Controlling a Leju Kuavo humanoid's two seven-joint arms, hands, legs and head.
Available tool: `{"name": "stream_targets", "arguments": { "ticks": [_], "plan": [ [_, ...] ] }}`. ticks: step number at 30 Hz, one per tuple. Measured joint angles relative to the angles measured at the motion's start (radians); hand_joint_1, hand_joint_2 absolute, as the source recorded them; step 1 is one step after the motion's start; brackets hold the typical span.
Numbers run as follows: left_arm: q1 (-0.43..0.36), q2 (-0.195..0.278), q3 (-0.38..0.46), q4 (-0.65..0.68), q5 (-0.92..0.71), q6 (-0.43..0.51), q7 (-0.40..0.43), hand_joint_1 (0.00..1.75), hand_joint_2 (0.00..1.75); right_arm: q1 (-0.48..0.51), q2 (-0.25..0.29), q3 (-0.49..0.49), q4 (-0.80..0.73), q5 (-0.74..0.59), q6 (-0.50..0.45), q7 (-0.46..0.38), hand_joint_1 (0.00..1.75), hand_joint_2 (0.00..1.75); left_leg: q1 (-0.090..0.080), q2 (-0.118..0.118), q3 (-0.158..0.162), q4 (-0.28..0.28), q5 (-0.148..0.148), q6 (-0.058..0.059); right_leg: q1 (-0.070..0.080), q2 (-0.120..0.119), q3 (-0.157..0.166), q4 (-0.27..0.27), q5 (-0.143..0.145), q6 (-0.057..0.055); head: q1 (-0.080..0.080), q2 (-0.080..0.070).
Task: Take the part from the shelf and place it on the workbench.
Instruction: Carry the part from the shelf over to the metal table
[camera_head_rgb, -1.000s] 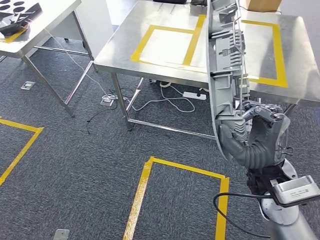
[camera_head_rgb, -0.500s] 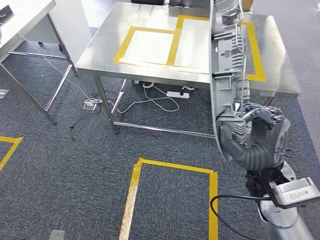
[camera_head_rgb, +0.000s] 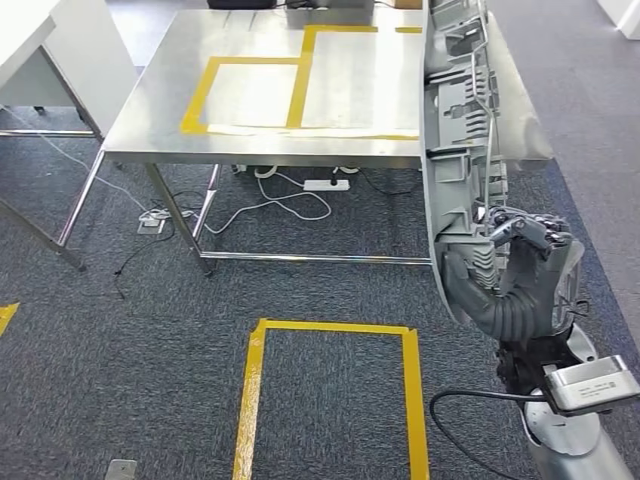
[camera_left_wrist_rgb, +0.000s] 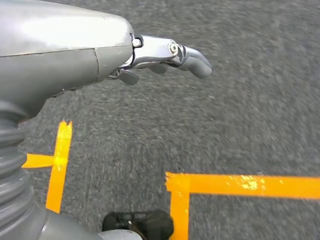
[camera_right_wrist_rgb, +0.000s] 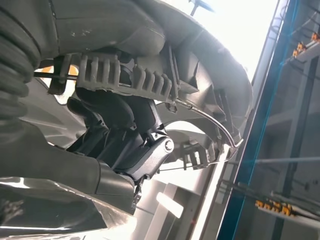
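Since a second ago the whole head view has swung, so the camera has turned: your steel workbench (camera_head_rgb: 151, 120) now sits further toward ten o'clock, and the second table that showed at the upper left has slid partly out of sight. Relative to the robot, the part and the hand holding it look unchanged.

You are looking at a long grey plastic part (camera_head_rgb: 456, 130), ribbed on its inner face, standing almost upright at the two o'clock side of the head view. Its lower end is clamped in the right hand (camera_head_rgb: 521, 275), whose fingers (camera_head_rgb: 532, 230) wrap over the ribs with the thick thumb underneath. The part's upper end overlaps the right edge of the workbench in the picture, but it is held in the air, not resting on the top.

Yellow tape rectangles (camera_head_rgb: 249, 75) mark the workbench surface, and a yellow tape outline (camera_head_rgb: 332, 330) lies on the grey carpet at six o'clock. White cables (camera_head_rgb: 302, 205) trail under the bench.

Your left hand (camera_left_wrist_rgb: 113, 55) hangs over the carpet, holding nothing, its fingers (camera_left_wrist_rgb: 188, 55) extended.
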Motion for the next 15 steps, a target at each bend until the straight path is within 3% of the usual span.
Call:
{"name": "stream_targets", "arguments": {
  "ticks": [3,4,5,7,9,10,13,15],
  "plan": [
    [0.003,0.001,0.0,0.0,-0.001,-0.002,0.0,0.0,1.75,0.0,0.003,0.002,0.004,0.005,-0.001,0.002,1.75,1.75,0.002,-0.03,-0.085,0.188,-0.085,-0.005,0.001,0.014,0.001,0.0,0.0,-0.01,-0.004,0.0],
    [0.004,0.002,0.0,0.0,-0.001,-0.002,0.0,0.0,1.75,0.0,0.003,0.002,0.007,0.008,-0.001,0.004,1.75,1.75,0.001,-0.032,-0.103,0.224,-0.09,-0.004,0.002,0.019,0.001,0.0,0.0,-0.01,-0.004,0.0],
    [0.006,0.002,0.0,0.0,-0.001,-0.003,0.0,0.0,1.75,0.0,0.003,0.002,0.009,0.01,-0.001,0.007,1.75,1.75,0.001,-0.033,-0.105,0.223,-0.074,-0.002,0.003,0.024,0.002,0.0,0.0,-0.01,-0.004,0.0],
    [0.006,0.002,0.0,0.0,-0.001,-0.004,0.0,0.0,1.75,0.001,0.003,0.002,0.012,0.01,-0.001,0.01,1.75,1.75,0.0,-0.035,-0.059,0.112,-0.001,0.008,0.005,0.033,0.005,0.001,0.0,-0.01,-0.004,0.0],
    [0.005,0.005,0.0,0.0,-0.001,-0.004,0.0,0.0,1.75,0.0,0.004,0.002,0.012,0.01,-0.001,0.011,1.75,1.75,-0.003,-0.04,-0.006,-0.009,0.048,0.018,0.008,0.039,0.004,0.003,-0.001,-0.006,-0.004,0.0],
    [0.004,0.006,0.0,0.0,-0.001,-0.004,0.0,0.0,1.75,0.0,0.004,0.002,0.013,0.01,-0.001,0.011,1.75,1.75,-0.005,-0.042,0.006,-0.04,0.054,0.022,0.009,0.041,0.002,0.003,0.0,-0.002,-0.003,0.0],
    [0.004,0.007,0.0,0.0,-0.001,-0.004,-0.001,0.0,1.75,0.001,0.004,0.001,0.014,0.012,-0.001,0.012,1.75,1.75,-0.006,-0.042,0.009,-0.058,0.055,0.03,0.006,0.041,-0.005,0.003,0.001,0.014,-0.003,0.0],
    [0.003,0.006,0.0,0.0,-0.001,-0.005,-0.004,0.0,1.75,-0.001,0.004,0.0,0.015,0.015,0.0,0.015,1.75,1.75,-0.002,-0.04,0.011,-0.067,0.063,0.041,0.004,0.037,-0.026,0.042,-0.028,0.026,0.0,0.0]
  ]
}}
